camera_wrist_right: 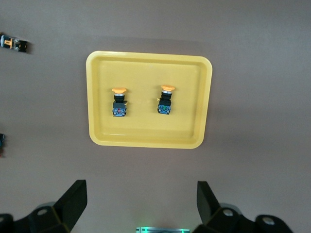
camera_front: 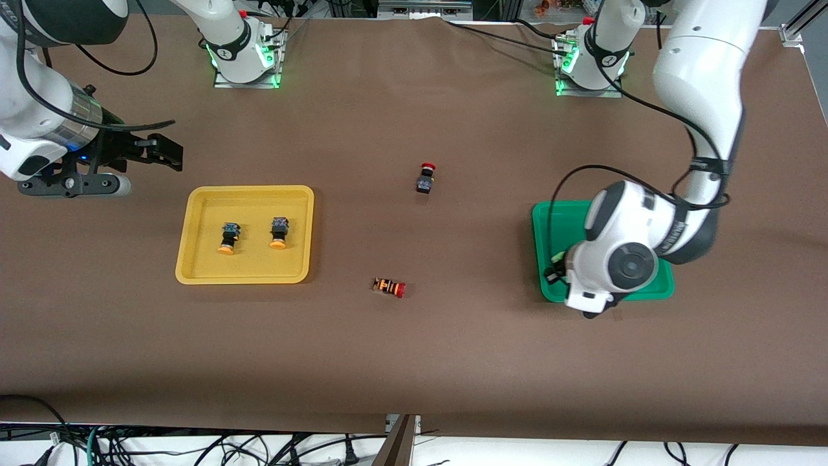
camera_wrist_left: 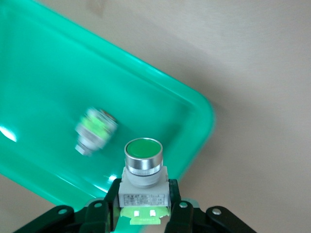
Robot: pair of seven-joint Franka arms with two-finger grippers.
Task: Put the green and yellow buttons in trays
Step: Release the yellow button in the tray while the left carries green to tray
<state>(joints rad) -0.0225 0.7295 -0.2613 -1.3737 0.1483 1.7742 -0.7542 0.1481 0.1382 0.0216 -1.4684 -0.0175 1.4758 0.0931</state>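
My left gripper is shut on a grey-white button with a green face and holds it above the green tray, near one corner. A second green button lies on its side in that tray. In the front view the left wrist covers most of the green tray. Two yellow-capped buttons lie in the yellow tray. My right gripper is open and empty in the air beside the yellow tray, toward the right arm's end.
A black switch with a red cap stands mid-table. An orange-and-black striped switch with a red cap lies nearer to the front camera. Both show at the edge of the right wrist view, the striped one beside the yellow tray.
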